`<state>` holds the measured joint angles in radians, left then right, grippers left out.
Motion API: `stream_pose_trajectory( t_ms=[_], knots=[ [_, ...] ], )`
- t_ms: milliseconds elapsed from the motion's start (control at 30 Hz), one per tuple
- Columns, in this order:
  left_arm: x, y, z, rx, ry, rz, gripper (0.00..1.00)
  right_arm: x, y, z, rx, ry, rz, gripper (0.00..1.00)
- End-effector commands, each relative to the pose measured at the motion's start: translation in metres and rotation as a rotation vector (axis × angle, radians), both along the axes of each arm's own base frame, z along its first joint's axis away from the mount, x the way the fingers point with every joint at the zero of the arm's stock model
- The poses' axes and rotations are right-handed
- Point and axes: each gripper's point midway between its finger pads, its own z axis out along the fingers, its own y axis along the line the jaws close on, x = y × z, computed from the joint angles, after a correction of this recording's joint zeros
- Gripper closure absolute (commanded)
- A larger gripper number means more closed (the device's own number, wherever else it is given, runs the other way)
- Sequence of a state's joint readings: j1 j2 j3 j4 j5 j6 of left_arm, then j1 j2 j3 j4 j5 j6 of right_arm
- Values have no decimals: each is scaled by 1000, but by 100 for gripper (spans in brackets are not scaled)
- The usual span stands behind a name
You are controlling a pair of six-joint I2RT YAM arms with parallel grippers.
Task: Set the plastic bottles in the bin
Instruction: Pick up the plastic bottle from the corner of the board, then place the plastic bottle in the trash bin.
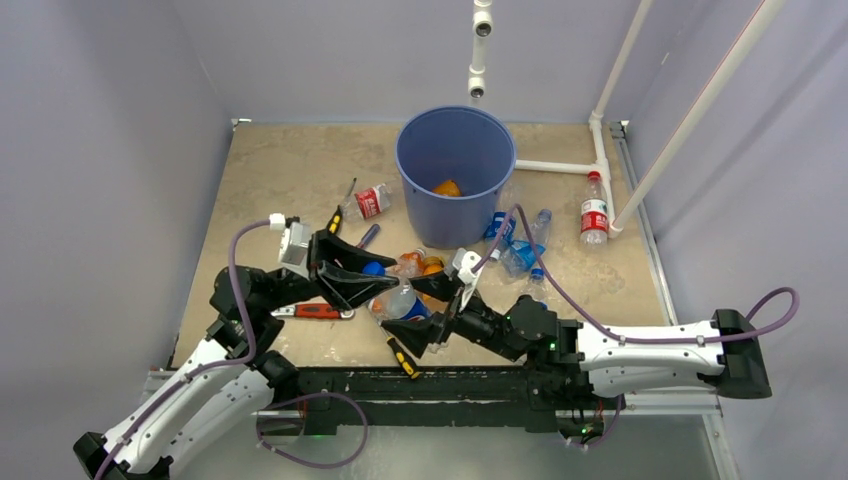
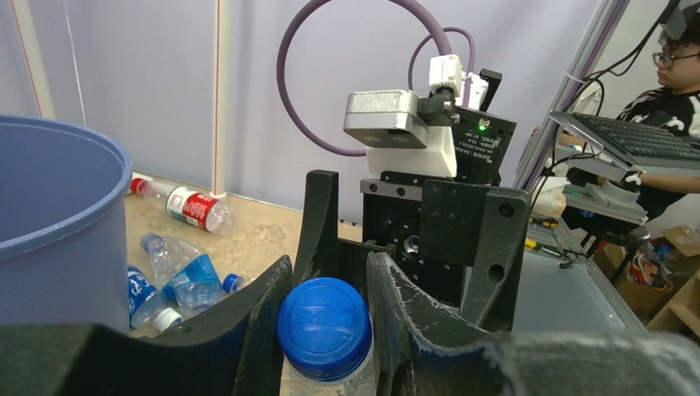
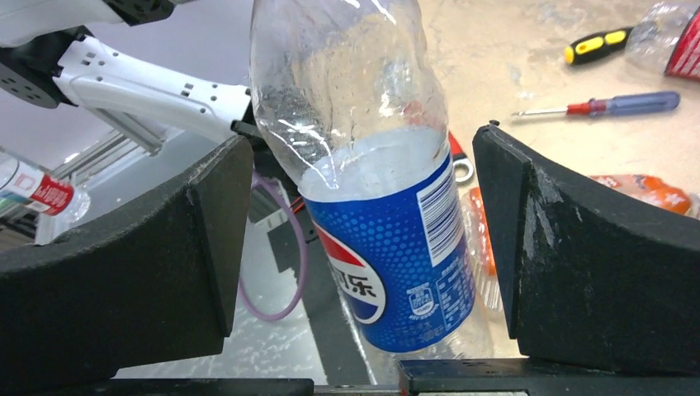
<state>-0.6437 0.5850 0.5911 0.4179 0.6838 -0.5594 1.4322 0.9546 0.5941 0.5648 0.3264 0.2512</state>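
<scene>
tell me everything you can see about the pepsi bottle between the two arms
The bottle is clear, thin, dented plastic and looks empty. It has a blue cap and a blue wrap label with a red-white-blue logo, Chinese characters and a barcode. The left pincer is clamped at its cap end. The right pincer stands open around its body, both jaws clear of it. It sits slanted between them; whether it rests on anything cannot be told.

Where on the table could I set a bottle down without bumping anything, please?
Bare table: the far-left corner beside the bin, and the right edge nearer than the red-label bottle there. Crowded: the middle, nearer than the bin.
</scene>
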Motion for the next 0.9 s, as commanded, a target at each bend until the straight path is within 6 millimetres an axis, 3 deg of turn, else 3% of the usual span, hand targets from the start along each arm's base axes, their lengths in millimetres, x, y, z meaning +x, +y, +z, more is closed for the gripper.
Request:
stream_pose_trajectory(
  t_ms=[0, 667, 867],
  knots=[
    [5, 3, 6, -9, -32, 46, 100, -8, 5, 2, -17, 53, 49, 1],
    [11, 23, 19, -58, -73, 182, 100, -41, -33, 9, -40, 231, 181, 1],
    [25, 24, 23, -65, -68, 246, 100, -55, -45, 22, -15, 245, 252, 1]
  ],
)
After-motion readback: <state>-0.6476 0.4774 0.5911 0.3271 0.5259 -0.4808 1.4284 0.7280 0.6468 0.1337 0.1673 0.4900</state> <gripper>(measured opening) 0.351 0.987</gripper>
